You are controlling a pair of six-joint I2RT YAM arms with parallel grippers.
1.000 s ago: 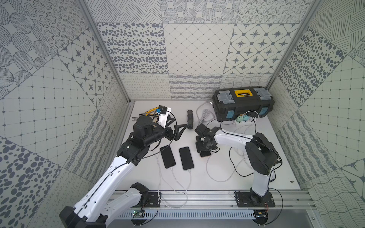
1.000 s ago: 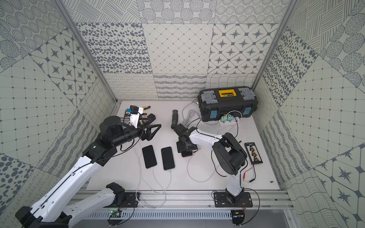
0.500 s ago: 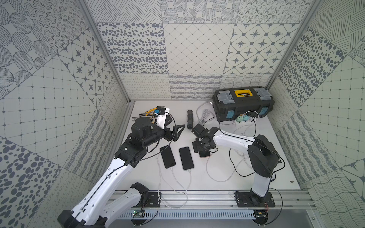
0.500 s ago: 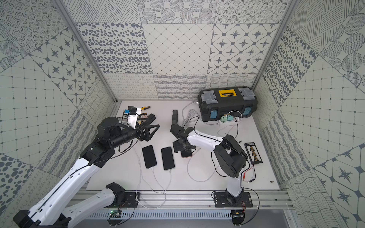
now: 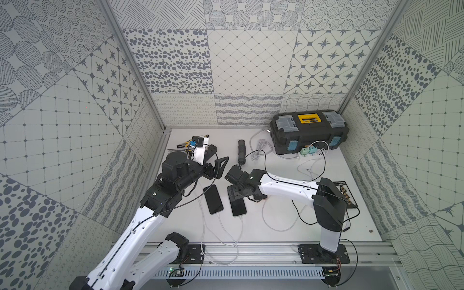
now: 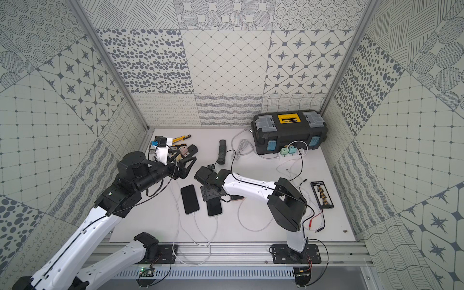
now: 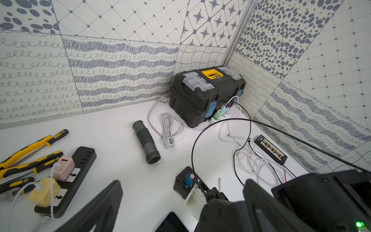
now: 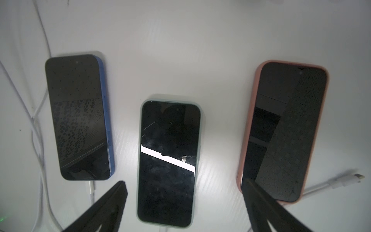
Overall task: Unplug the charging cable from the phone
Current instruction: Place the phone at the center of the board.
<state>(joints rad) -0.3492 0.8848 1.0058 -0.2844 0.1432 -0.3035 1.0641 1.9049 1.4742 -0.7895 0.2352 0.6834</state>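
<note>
Hovering over mid phone [image 8: 168, 160], R gripper [image 8: 183, 181] spread, empty; L gripper [image 7: 182, 181] spread too. Next: pinch its plug [image 5: 241, 217], toward bench [image 5: 276, 233] front.

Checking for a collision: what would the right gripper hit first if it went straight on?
Probably the middle phone: the open right gripper points down over its cabled end. How far above it the gripper is remains unclear.

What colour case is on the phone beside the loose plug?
Pink; that phone shows best in the right wrist view.
</note>
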